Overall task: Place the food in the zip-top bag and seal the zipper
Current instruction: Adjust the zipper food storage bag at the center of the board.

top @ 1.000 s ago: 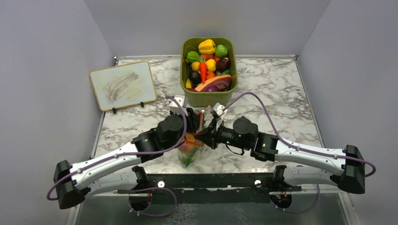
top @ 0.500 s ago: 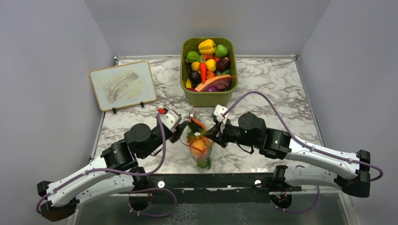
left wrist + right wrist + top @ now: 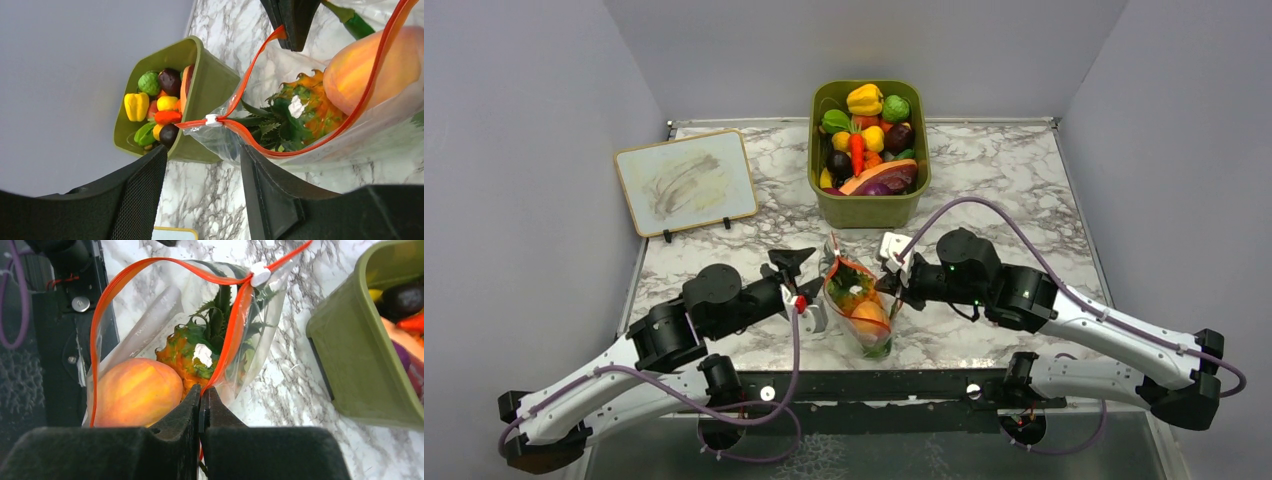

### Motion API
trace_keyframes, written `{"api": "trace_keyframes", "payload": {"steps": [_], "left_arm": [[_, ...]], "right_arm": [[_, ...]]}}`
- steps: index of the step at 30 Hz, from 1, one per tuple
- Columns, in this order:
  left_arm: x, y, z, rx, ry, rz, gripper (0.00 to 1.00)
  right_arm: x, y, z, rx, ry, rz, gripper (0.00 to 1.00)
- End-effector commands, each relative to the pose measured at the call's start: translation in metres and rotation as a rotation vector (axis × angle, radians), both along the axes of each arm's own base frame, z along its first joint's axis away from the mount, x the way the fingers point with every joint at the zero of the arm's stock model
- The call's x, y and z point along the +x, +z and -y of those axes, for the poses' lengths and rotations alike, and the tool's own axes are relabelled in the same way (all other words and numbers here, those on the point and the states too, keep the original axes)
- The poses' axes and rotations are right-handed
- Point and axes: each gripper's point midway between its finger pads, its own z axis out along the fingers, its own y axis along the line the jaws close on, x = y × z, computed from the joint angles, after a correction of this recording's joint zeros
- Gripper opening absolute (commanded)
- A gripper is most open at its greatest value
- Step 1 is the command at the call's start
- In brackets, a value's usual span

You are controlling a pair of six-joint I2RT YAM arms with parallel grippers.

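The clear zip-top bag (image 3: 861, 310) hangs above the marble from my right gripper with its mouth open. Its orange-red zipper (image 3: 227, 335) loops around the opening, with a white slider (image 3: 260, 268) at the far end. Inside are the round orange-peach fruit (image 3: 137, 392) and the bumpy orange fruit with a green leafy top (image 3: 186, 352). Both also show in the left wrist view, the peach (image 3: 370, 70) and the bumpy fruit (image 3: 305, 105). The light-green balls do not show clearly. My right gripper (image 3: 204, 390) (image 3: 887, 288) is shut on the zipper edge. My left gripper (image 3: 202, 155) (image 3: 804, 285) is open, just left of the bag.
An olive-green bin (image 3: 869, 208) full of toy produce stands behind the bag, and shows in both wrist views (image 3: 200, 95) (image 3: 360, 360). A small whiteboard (image 3: 686, 180) lies at the back left. The table's black front edge (image 3: 864, 385) is just below the bag.
My left gripper has let go of the bag, opened and drawn back to the left. The bag has shifted right with my right gripper, its mouth now wider.
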Motion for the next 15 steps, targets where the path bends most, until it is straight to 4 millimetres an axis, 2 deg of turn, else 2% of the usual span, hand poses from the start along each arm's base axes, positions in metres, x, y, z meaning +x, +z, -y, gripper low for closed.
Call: {"api": "trace_keyframes", "payload": {"steps": [1, 4, 9, 12, 15], "left_arm": [[-0.001, -0.006, 0.008, 0.136, -0.071, 0.05, 0.59], [-0.002, 0.002, 0.016, 0.117, -0.101, 0.071, 0.61], [0.011, -0.022, 0.027, 0.196, -0.096, 0.042, 0.62], [0.011, -0.023, 0.036, 0.157, -0.154, 0.013, 0.62], [0.016, -0.025, 0.035, 0.15, -0.186, -0.032, 0.62]], "right_arm": [[-0.007, 0.025, -0.002, 0.017, 0.118, 0.11, 0.01], [-0.009, 0.021, -0.001, -0.028, 0.174, 0.141, 0.01], [-0.005, 0.017, 0.001, -0.097, 0.229, 0.199, 0.01], [-0.003, 0.019, 0.002, -0.122, 0.27, 0.235, 0.01], [0.003, 0.023, 0.009, -0.141, 0.302, 0.25, 0.01]]}}
